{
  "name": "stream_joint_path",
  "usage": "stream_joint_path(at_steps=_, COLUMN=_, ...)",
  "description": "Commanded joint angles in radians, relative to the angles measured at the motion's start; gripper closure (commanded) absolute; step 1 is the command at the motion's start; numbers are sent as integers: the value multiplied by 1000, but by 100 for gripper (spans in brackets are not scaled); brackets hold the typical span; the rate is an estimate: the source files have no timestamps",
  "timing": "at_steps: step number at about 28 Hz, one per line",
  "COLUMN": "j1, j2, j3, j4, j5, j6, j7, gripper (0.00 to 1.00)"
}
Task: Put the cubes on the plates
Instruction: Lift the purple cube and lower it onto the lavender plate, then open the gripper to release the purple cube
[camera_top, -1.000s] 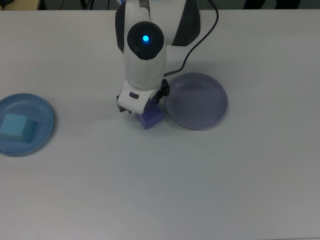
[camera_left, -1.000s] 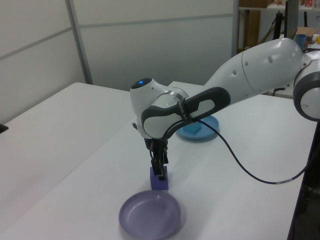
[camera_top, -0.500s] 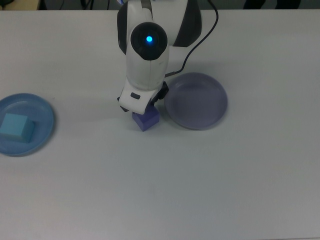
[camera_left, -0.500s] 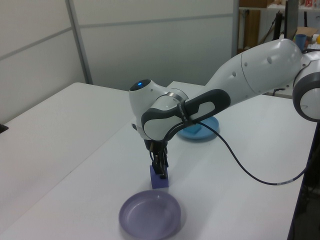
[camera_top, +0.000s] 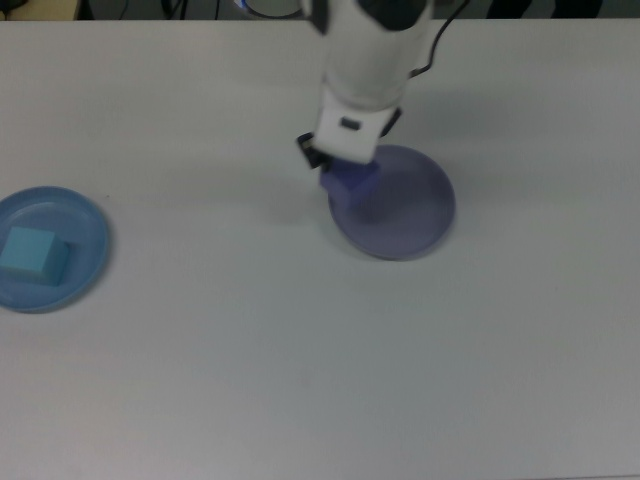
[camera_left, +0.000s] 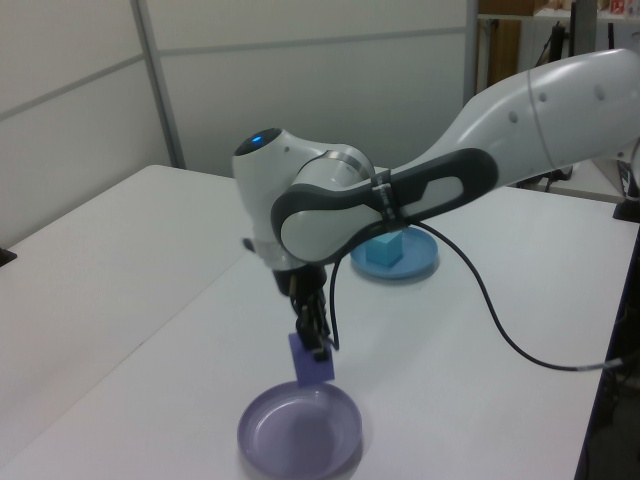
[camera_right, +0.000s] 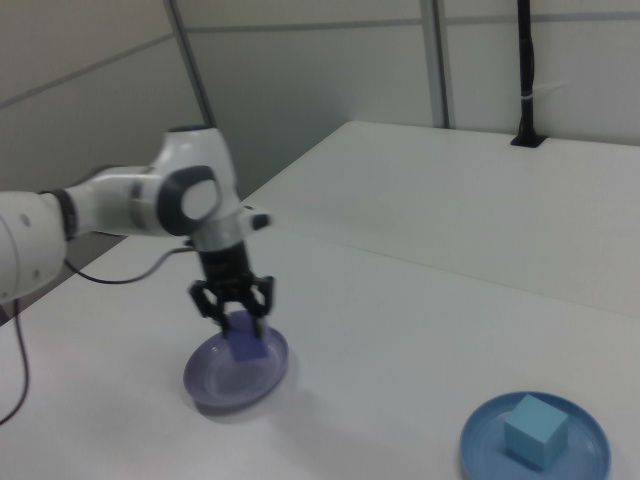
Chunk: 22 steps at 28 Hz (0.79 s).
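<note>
Claw (camera_left: 312, 345) pinching dark cube (camera_left: 311, 357), left and right views show it lifted above lavender plate (camera_left: 300, 438)

Dark purple cube (camera_left: 311, 357) hangs tilted above lavender plate (camera_left: 300, 434); cyan cube (camera_top: 27, 252) sits on blue plate (camera_top: 88, 243).

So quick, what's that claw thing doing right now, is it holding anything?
Gripper: shut on the dark blue-purple cube, holding it in the air just above the lavender plate.
</note>
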Motion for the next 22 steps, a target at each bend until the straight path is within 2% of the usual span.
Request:
stream_joint_path(at_steps=1, j1=22, j2=-4, j3=66, j4=-25, j5=-18, j6=-4, j7=105, gripper=39)
stream_joint_path(at_steps=5, j1=53, j2=28, j3=68, j4=-23, j5=-48, j6=28, j7=163, gripper=37)
stream_joint_path(at_steps=11, j1=62, j2=73, j3=68, j4=-48, j5=-57, j6=197, j7=385, gripper=36)
stream_joint_path(at_steps=14, j1=62, j2=73, j3=66, j4=-82, j5=-61, j6=254, j7=439, gripper=20)
stream_joint_path(at_steps=16, j1=62, j2=76, j3=66, j4=-89, j5=-72, j6=269, j7=450, gripper=14)
stream_joint_path(at_steps=17, j1=62, j2=76, j3=66, j4=-94, j5=-83, j6=271, j7=464, gripper=5)
stream_joint_path(at_steps=18, j1=62, j2=76, j3=66, j4=-95, j5=-86, j6=271, j7=468, gripper=0)
stream_joint_path(at_steps=22, j1=62, j2=70, j3=66, j4=-103, j5=-89, j6=263, j7=472, gripper=0)
